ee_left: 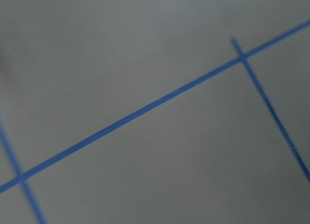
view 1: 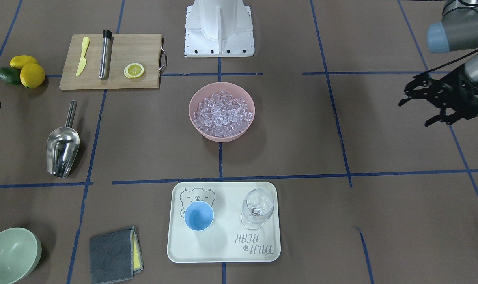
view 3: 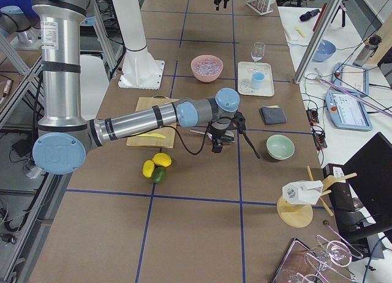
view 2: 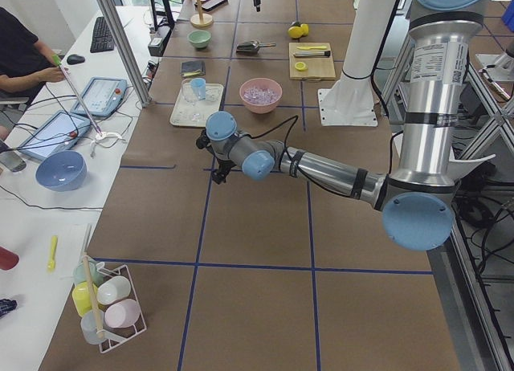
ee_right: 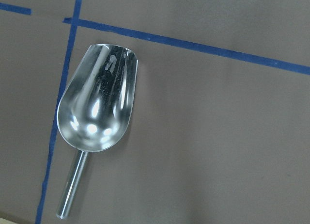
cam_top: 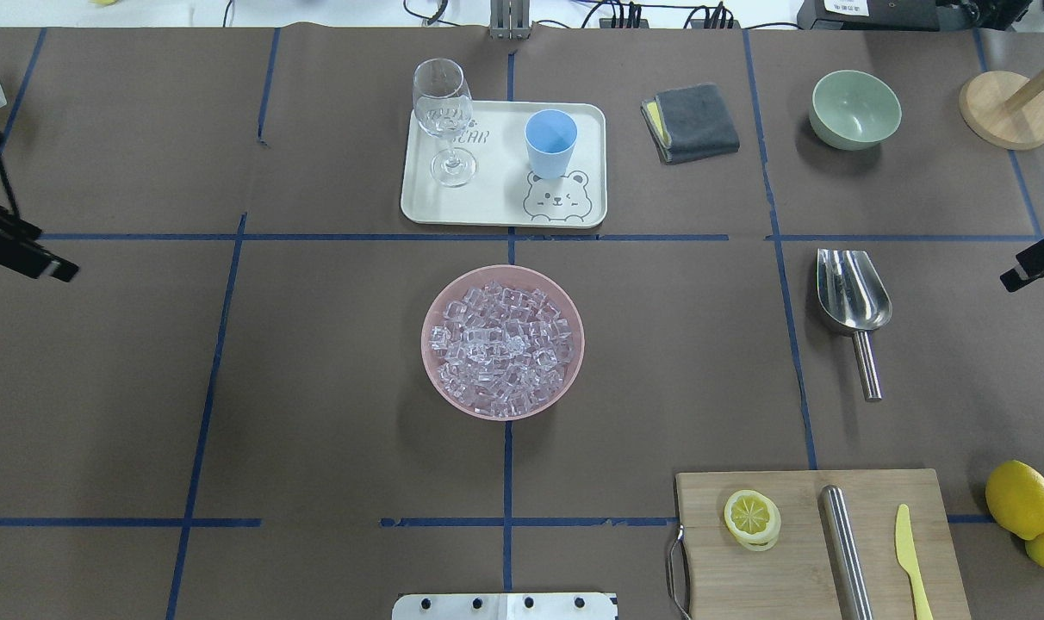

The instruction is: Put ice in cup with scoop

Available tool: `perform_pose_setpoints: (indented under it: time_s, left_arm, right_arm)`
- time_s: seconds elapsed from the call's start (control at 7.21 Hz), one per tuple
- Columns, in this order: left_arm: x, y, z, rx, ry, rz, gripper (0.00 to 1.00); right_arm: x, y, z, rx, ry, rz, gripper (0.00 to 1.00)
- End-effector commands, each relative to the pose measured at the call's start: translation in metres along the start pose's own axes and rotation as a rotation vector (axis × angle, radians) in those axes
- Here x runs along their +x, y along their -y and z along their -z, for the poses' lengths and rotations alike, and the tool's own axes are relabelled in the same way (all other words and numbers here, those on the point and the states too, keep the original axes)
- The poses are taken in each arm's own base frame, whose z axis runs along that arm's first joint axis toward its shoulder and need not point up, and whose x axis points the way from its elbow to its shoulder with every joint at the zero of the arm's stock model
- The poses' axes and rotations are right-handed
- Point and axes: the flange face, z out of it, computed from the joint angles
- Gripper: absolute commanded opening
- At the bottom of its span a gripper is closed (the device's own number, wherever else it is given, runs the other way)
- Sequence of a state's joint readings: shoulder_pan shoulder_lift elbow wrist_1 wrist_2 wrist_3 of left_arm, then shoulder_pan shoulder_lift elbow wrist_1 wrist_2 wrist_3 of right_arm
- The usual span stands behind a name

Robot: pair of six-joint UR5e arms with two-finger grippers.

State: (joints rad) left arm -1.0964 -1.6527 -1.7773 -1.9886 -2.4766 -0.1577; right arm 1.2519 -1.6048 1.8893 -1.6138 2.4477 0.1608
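The steel scoop [view 1: 62, 152] lies flat on the table, its handle toward the robot; it also shows in the overhead view [cam_top: 849, 297] and the right wrist view [ee_right: 97, 112]. The ice [view 1: 222, 110] fills a pink bowl [cam_top: 436, 379] at the table's middle. The light-blue cup [view 1: 198, 216] stands empty and upright on a white tray [view 1: 223, 252]. My right gripper [cam_top: 1034, 265] hovers beside and above the scoop, only partly in view; it is open. My left gripper [view 1: 414, 112] is open and empty, far off on the other side.
A clear wine glass [view 1: 256, 209] stands on the tray next to the cup. A cutting board [view 1: 140, 47] holds a lemon slice, a yellow knife and a steel cylinder. A green bowl [view 1: 10, 256], a grey cloth [view 1: 112, 254] and lemons [view 1: 30, 73] are near the scoop's side.
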Motion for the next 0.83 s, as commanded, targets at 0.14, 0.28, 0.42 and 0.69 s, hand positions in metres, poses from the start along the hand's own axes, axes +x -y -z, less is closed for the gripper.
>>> perform_pose_setpoints:
  time_s: [0.14,0.28,0.42,0.69]
  left_arm:
    - [0.133,0.083,-0.068,0.02,-0.076,-0.099,1.0]
    - [0.183,0.097,-0.103,0.005,-0.117,-0.187,1.0]
    - [0.24,0.1,-0.138,0.031,-0.075,-0.271,1.0]
    - [0.298,0.11,-0.164,0.172,0.09,-0.354,1.0]
  right_arm:
    - [-0.023,-0.002,0.009,0.017,0.008,0.047,1.0]
    - [-0.024,-0.002,0.01,0.018,0.008,0.049,1.0]
    - [-0.027,-0.003,0.012,0.023,0.009,0.056,1.0]
    - [-0.03,-0.003,0.014,0.028,0.01,0.062,1.0]
